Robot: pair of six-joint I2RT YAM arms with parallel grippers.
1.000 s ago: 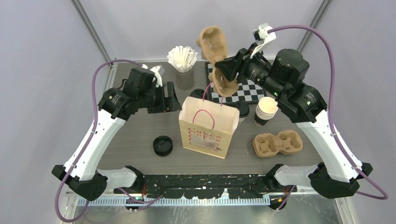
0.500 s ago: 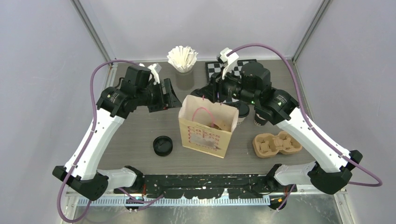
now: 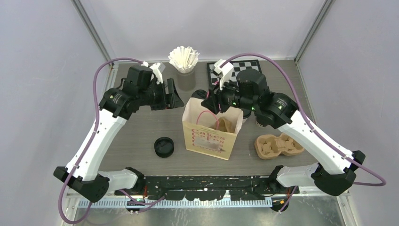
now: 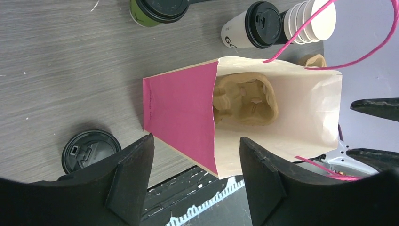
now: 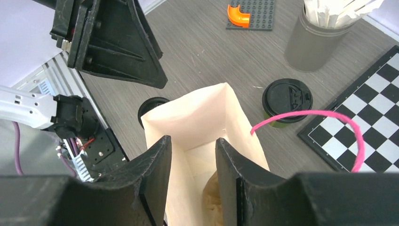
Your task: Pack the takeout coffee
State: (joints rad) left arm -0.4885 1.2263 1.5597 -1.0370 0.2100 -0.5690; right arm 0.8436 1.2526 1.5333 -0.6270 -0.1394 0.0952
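Paper bag point(image 3: 209, 139) printed "Cakes" (carrier point(image 4: 244, 99) inside) and white cup point(image 4: 237, 29) marked "GO" are recorded; left gripper point(image 4: 195, 141), right gripper point(image 5: 193, 141) held parted, empty.

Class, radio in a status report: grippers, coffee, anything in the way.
Left gripper open beside bag. Right gripper at bag mouth, hold unclear. Green coffee cup lidded, on table behind bag. Carrier inside bag.

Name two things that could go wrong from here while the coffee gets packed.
1. The pink cord handle loops beside the right gripper at the mouth of the cream paper bag; pulling out could snag it and tip the bag, which the open left gripper isn't holding.
2. The brown pulp cup carrier seems to lie askew inside, so the dark-green lidded paper cup may not seat.
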